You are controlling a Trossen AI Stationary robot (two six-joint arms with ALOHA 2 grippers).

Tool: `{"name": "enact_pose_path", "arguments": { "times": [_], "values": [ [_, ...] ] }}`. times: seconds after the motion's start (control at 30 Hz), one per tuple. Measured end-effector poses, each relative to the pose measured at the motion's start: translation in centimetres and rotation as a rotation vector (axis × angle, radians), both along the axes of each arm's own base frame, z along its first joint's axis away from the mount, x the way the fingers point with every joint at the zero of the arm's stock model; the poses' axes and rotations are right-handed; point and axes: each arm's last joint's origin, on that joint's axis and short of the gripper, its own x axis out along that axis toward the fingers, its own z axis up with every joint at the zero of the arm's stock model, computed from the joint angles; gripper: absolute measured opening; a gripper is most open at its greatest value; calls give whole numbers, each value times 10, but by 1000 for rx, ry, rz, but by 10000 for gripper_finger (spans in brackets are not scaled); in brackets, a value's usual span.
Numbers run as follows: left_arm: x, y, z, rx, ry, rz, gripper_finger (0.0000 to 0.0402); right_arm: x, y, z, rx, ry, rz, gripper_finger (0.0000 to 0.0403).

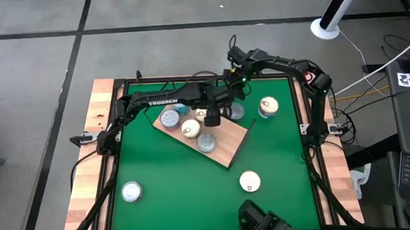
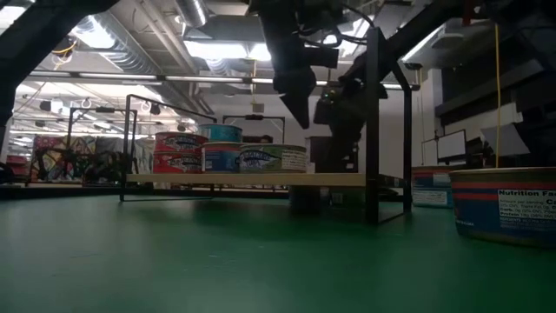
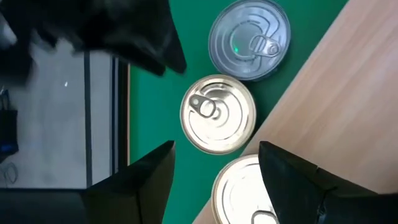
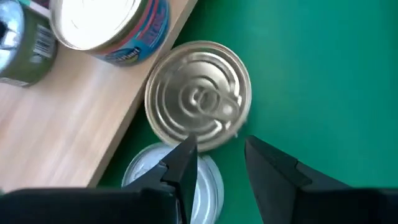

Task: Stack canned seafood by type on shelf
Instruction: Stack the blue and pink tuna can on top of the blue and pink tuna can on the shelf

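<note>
Blue-labelled tin (image 2: 502,205) nearest us; more tins sit on the shelf (image 1: 225,148) at centre.
We judge them rigid, slick; grip the sides: left gripper (image 3: 214,165) spread, empty; right gripper (image 4: 219,155) part-open, empty, over gold tin (image 4: 198,94) at the shelf's 2 o'clock.

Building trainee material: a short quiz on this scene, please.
1. True or false: the light-brown wood-grain board lies square to the green table mat.
2. The left gripper is: A open, over the board's edge; B shut; C off the table.
3. In the high view, how many short round metal tins stand on the mat below the board?
Key: 1 false, it lies askew; 2 A; 3 two.
</note>
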Motion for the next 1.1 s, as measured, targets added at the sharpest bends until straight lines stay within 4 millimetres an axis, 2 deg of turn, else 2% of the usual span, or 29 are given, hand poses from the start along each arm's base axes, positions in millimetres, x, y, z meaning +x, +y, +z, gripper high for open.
{"name": "enact_pose_path", "arguments": {
  "times": [0.17,0.33,0.63,1.1],
  "values": [
    [0,-6,-1,-4,14,-9,227,20,12,-9,-96,47,17,133],
    [-5,-16,-3,-19,83,-22,227,30,19,-17,-177,108,17,133],
    [-10,-26,-5,-43,137,1,227,32,15,-24,-246,175,-35,133],
    [-11,-29,-6,-46,150,-1,227,32,9,-24,-365,246,-138,133]
  ]
}}
